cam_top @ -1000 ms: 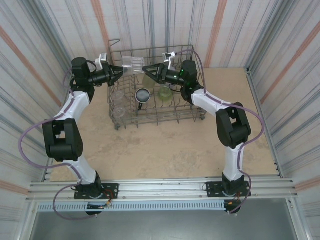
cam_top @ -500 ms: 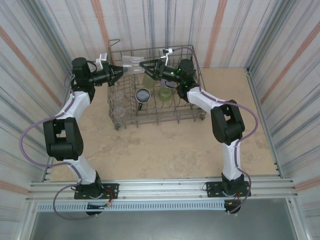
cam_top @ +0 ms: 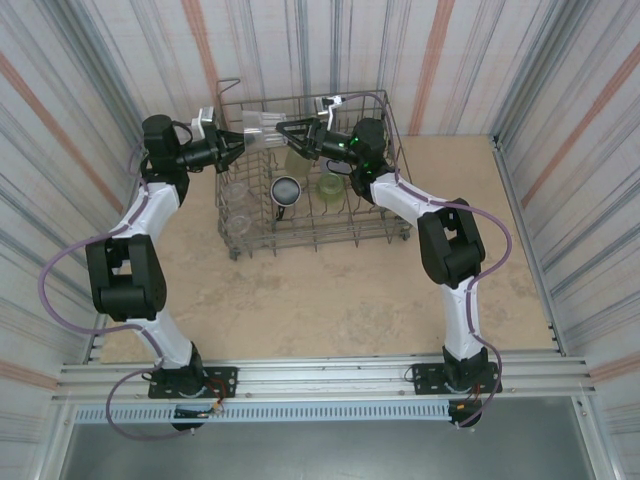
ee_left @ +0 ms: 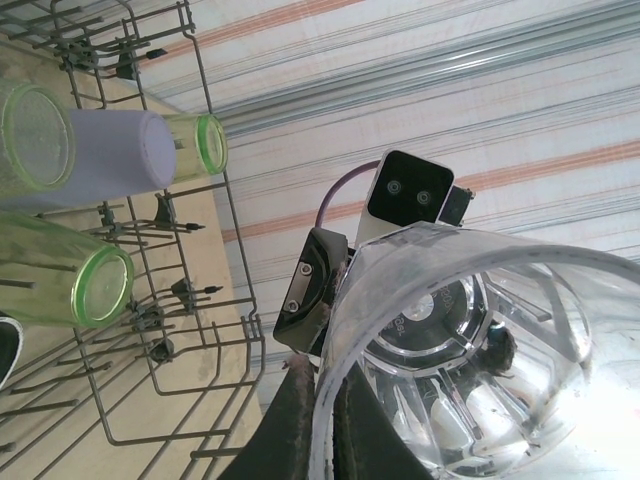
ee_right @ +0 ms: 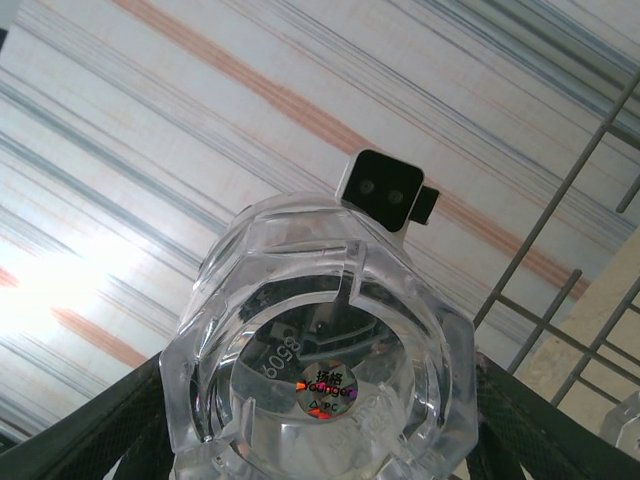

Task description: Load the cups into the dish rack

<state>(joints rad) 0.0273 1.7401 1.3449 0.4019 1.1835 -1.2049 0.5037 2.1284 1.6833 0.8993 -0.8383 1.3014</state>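
Observation:
A clear cup [cam_top: 262, 127] hangs on its side above the back left of the dish rack [cam_top: 320, 240], between my two grippers. The left gripper [cam_top: 243, 140] is shut on its rim, one finger inside and one outside [ee_left: 325, 400]. From the other end, the right gripper [cam_top: 285, 130] has its fingers against both sides of the cup's base [ee_right: 320, 360]. In the rack stand yellow-green cups [cam_top: 329, 185], a dark cup [cam_top: 286, 190] with a shiny rim, and clear cups [cam_top: 235, 195] along the left side. A lavender cup [ee_left: 110, 160] lies among green ones [ee_left: 60, 280].
The rack's tall back wall [ee_right: 580, 170] and corner loop [cam_top: 229, 84] rise close behind the grippers, with the striped wall just beyond. Bare tan tabletop [cam_top: 330, 300] stretches in front of the rack and to its right.
The right gripper has moved left onto the clear cup's base and narrowed its jaws around it. The left gripper and the cup have stayed in place.

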